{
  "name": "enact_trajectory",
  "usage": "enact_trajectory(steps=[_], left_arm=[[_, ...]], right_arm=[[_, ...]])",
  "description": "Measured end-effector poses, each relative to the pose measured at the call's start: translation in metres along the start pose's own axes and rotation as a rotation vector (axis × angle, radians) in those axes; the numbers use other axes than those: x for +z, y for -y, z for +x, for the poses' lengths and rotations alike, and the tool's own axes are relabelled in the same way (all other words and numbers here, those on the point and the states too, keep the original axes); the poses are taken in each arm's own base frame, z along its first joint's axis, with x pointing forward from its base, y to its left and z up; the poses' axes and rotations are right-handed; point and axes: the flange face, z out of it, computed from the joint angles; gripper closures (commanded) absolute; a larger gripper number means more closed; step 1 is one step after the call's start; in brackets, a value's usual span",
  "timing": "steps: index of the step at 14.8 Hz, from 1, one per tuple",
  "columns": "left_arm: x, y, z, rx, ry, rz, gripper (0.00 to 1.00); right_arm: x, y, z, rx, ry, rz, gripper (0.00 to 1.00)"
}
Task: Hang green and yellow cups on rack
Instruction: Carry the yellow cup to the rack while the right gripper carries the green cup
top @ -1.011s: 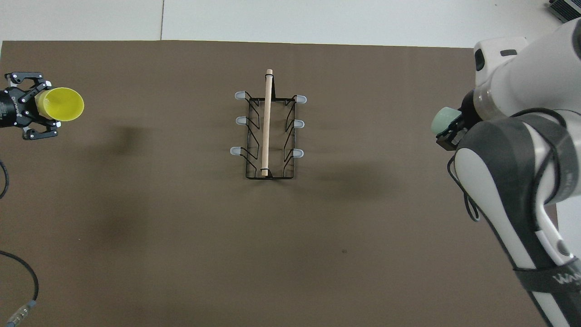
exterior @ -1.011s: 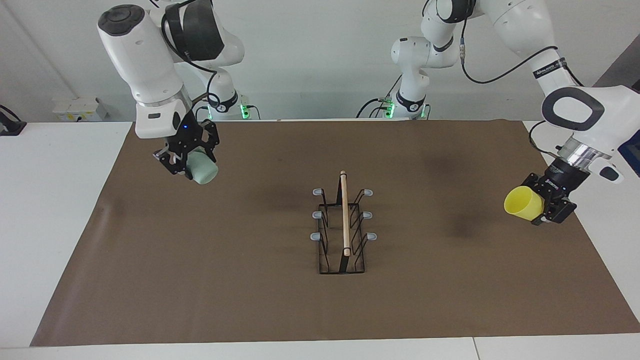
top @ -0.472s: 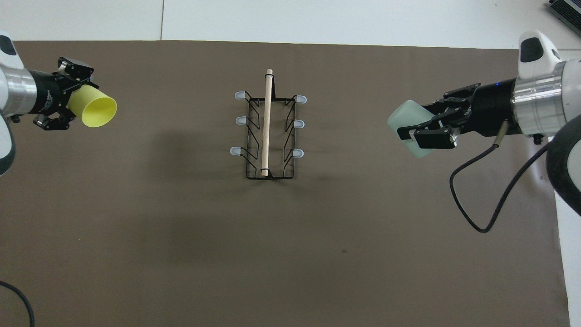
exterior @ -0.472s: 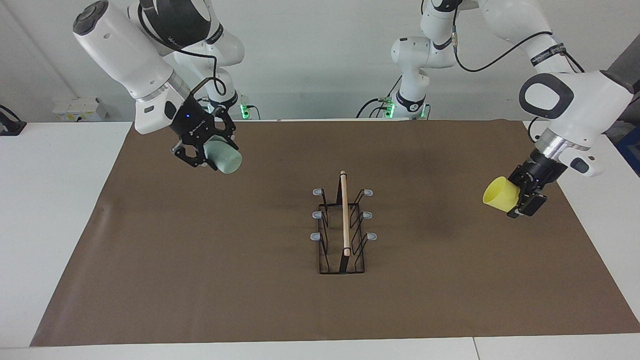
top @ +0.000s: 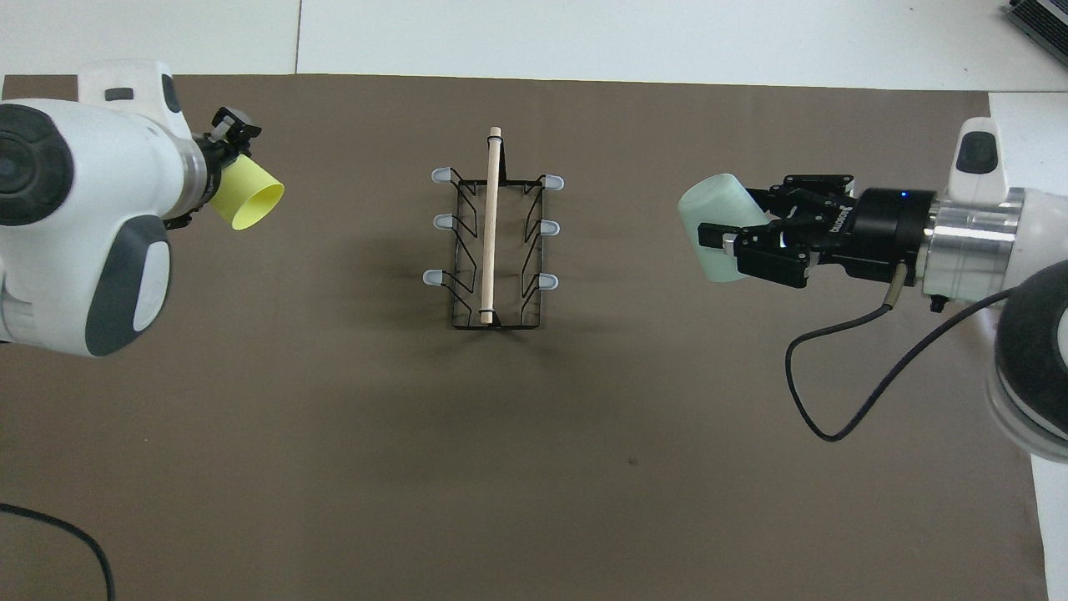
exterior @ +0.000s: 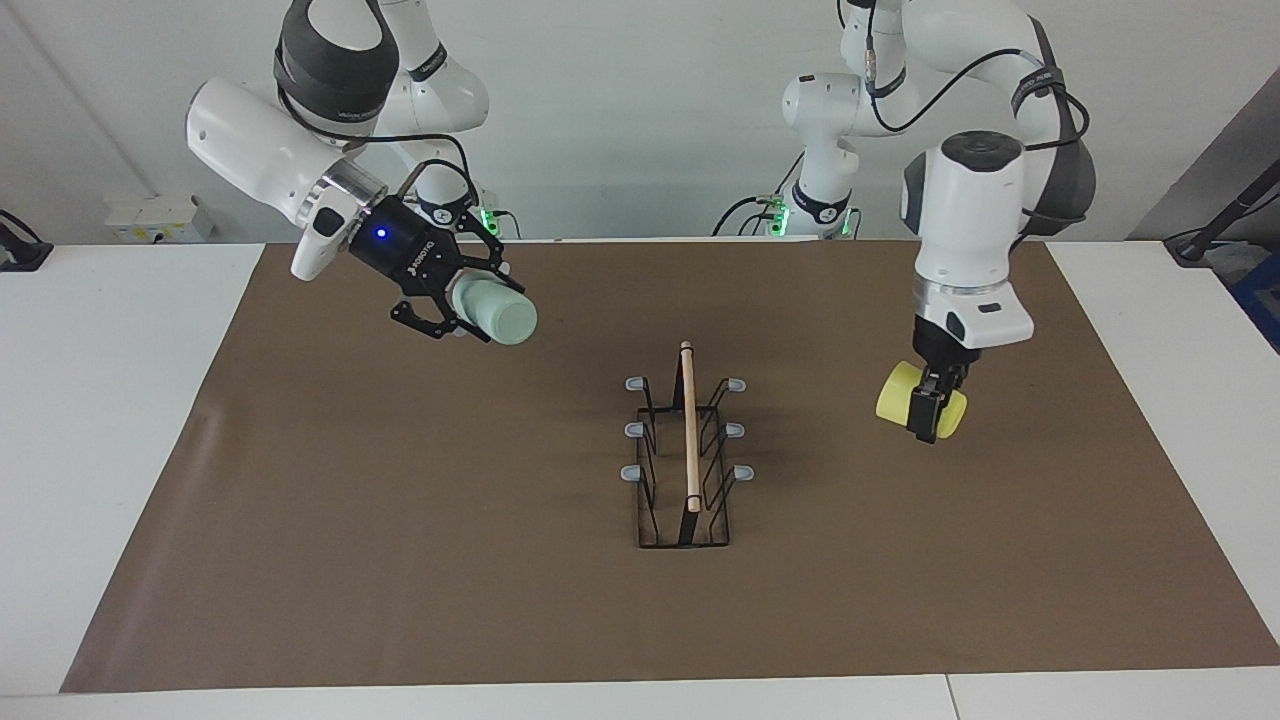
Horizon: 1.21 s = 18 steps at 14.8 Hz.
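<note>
The black wire rack [exterior: 688, 455] with its wooden rod stands mid-mat, all its grey-tipped prongs bare; it also shows in the overhead view [top: 492, 242]. My right gripper [exterior: 480, 305] is shut on the mint green cup [exterior: 502, 318], held on its side in the air over the mat toward the right arm's end, apart from the rack. Overhead the right gripper [top: 738, 225] and green cup [top: 705, 225] show too. My left gripper [exterior: 932, 405] points down, shut on the yellow cup [exterior: 893, 395], over the mat beside the rack. Overhead, the yellow cup [top: 249, 198] shows, the left gripper [top: 224, 167] partly hidden.
A brown mat [exterior: 400, 560] covers the white table [exterior: 110, 420]. A black cable [top: 834, 409] hangs from the right wrist over the mat. A small dark speck [top: 632, 461] lies on the mat nearer to the robots than the rack.
Both arms have carried their cups inward toward the rack. The left wrist has turned so its gripper points down. The right gripper now lies level with the green cup's bottom toward the rack.
</note>
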Motion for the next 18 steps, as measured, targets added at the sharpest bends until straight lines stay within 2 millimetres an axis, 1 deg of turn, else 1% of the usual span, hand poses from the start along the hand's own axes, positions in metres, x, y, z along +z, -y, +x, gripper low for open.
enact_trajectory(steps=[2, 4, 7, 9, 10, 12, 13, 16, 18], left_arm=[[-0.006, -0.012, -0.036, 0.076, -0.087, 0.000, 1.00], [-0.012, -0.019, -0.076, 0.146, -0.170, -0.009, 1.00], [-0.023, -0.023, -0.137, 0.218, -0.281, -0.033, 1.00], [-0.030, -0.026, -0.173, 0.249, -0.318, -0.063, 1.00], [-0.034, -0.028, -0.187, 0.262, -0.330, -0.077, 1.00], [-0.040, -0.029, -0.206, 0.270, -0.364, -0.106, 1.00], [-0.042, -0.029, -0.211, 0.263, -0.386, -0.120, 1.00], [-0.040, -0.026, -0.222, 0.231, -0.441, -0.158, 1.00], [-0.038, -0.025, -0.225, 0.219, -0.475, -0.178, 1.00]], right_arm=[[0.010, 0.013, -0.012, 0.004, -0.095, 0.022, 1.00], [0.026, 0.027, -0.026, 0.012, -0.186, 0.034, 1.00], [0.053, 0.044, -0.049, 0.059, -0.321, 0.074, 1.00], [0.071, 0.050, -0.068, 0.074, -0.403, 0.095, 1.00], [0.080, 0.053, -0.078, 0.081, -0.429, 0.099, 1.00], [0.099, 0.054, -0.095, 0.091, -0.454, 0.107, 1.00], [0.107, 0.053, -0.102, 0.094, -0.468, 0.114, 1.00], [0.127, 0.045, -0.121, 0.098, -0.517, 0.154, 1.00], [0.138, 0.040, -0.135, 0.081, -0.569, 0.176, 1.00]])
